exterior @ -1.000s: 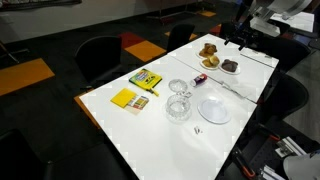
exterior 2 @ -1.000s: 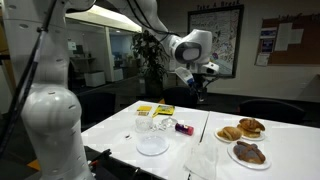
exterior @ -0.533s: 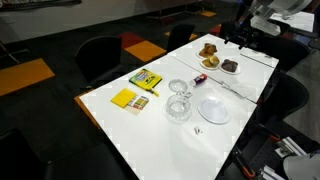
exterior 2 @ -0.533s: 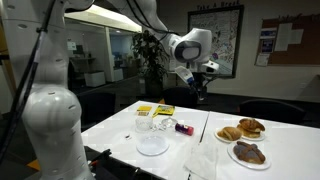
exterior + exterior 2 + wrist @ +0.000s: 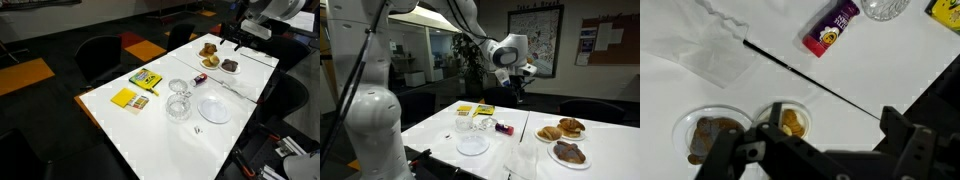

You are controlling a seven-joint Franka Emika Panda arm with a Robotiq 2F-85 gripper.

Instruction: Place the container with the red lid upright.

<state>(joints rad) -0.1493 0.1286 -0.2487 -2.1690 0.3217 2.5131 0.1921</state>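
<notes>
White counter (image 5: 150, 130), dim office — container with the red lid (image 5: 832, 28) lies flat beyond the tool (image 5: 818, 158); arm (image 5: 365, 110) raised high, jaws apart.

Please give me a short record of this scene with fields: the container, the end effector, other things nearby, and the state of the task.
container: the container with the red lid lies on its side on the white table, with nothing touching it
end effector: the end effector is open and empty, raised above the table, apart from the container
nearby: plates of pastries, a glass bowl
task state: container not yet upright
</notes>
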